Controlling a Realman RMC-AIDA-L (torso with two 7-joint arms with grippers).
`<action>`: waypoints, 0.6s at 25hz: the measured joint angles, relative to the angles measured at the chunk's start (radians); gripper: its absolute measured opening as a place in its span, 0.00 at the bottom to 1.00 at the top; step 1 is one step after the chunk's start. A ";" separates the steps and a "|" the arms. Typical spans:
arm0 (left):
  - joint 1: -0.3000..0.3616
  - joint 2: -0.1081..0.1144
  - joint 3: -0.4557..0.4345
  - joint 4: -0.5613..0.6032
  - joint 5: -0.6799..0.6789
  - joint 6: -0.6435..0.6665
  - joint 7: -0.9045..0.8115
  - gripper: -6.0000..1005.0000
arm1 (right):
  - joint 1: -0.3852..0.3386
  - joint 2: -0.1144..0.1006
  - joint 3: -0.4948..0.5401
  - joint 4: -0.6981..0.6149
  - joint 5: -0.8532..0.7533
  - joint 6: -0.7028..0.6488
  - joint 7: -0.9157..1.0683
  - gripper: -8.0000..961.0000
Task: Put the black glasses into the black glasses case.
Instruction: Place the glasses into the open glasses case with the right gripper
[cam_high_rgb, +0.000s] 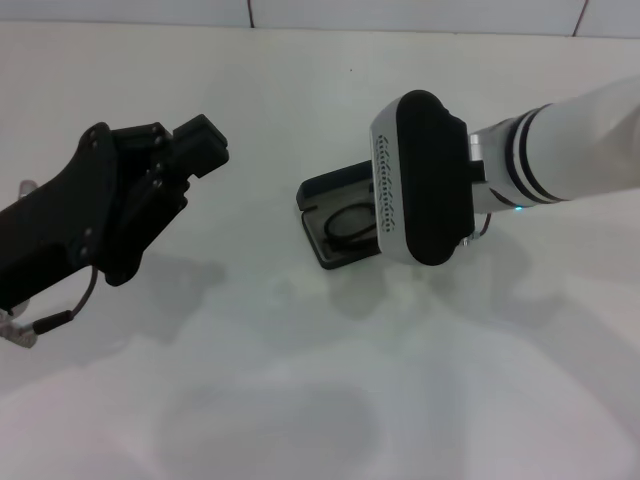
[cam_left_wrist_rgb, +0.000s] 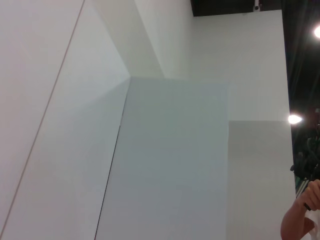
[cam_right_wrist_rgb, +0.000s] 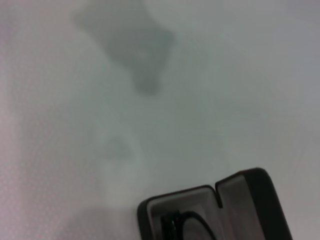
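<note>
Black glasses (cam_high_rgb: 350, 225) lie inside the open black glasses case (cam_high_rgb: 322, 190) at head-view centre. Left gripper (cam_high_rgb: 200, 150), centre-left, raised, holds nothing; fingers nearly closed. Right gripper (cam_high_rgb: 425, 180) overhangs the case, fingers hidden. Right wrist view shows the case's grey lining (cam_right_wrist_rgb: 200, 205); left wrist sees walls and a person's arm. White table (cam_high_rgb: 300, 400).

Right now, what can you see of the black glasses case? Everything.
The black glasses case lies open on the white table, a rounded-corner hard clamshell with grey lining, lid tilted back. The black glasses lie inside, one oval lens showing. The right arm's wrist hangs over its right end and hides that part. The right wrist view shows a notch between the two halves and part of the frame inside. The left gripper is well clear.
</note>
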 joint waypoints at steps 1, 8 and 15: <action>0.000 0.000 0.000 0.000 0.000 0.000 0.000 0.07 | -0.010 0.000 0.003 -0.015 0.003 -0.010 0.004 0.20; -0.004 0.013 -0.002 0.000 -0.006 0.000 0.000 0.07 | -0.121 -0.001 0.092 -0.149 0.117 -0.117 0.051 0.20; -0.032 0.046 -0.060 0.006 0.012 -0.061 -0.038 0.07 | -0.291 -0.005 0.435 -0.234 0.551 -0.367 -0.088 0.20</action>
